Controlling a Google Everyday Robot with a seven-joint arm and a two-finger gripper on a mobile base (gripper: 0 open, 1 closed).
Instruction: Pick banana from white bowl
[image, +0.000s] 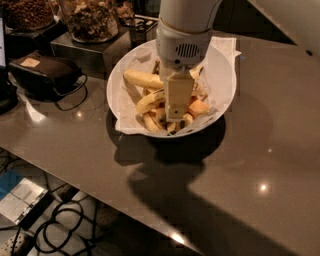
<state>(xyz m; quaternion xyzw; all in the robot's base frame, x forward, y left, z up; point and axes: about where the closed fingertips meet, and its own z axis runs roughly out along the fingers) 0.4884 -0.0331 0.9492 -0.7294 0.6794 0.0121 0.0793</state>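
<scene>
Banana (149, 101) partly hidden by claw (177, 113), low inside white bowl (227, 92)

on the glossy grey counter (100, 165), 2 glass jars (90, 20) of dark snacks stand back left, 1 on a metal box (95, 52); a dark pouch (47, 72) lies beside it; the claw (177, 116) hangs just beside an orange chunk (200, 106); black cables (65, 225) coil on the floor

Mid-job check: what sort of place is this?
Probably an office snack counter: glass snack jars and a white bowl sit on a grey countertop. The pincer hangs inside the bowl.
</scene>
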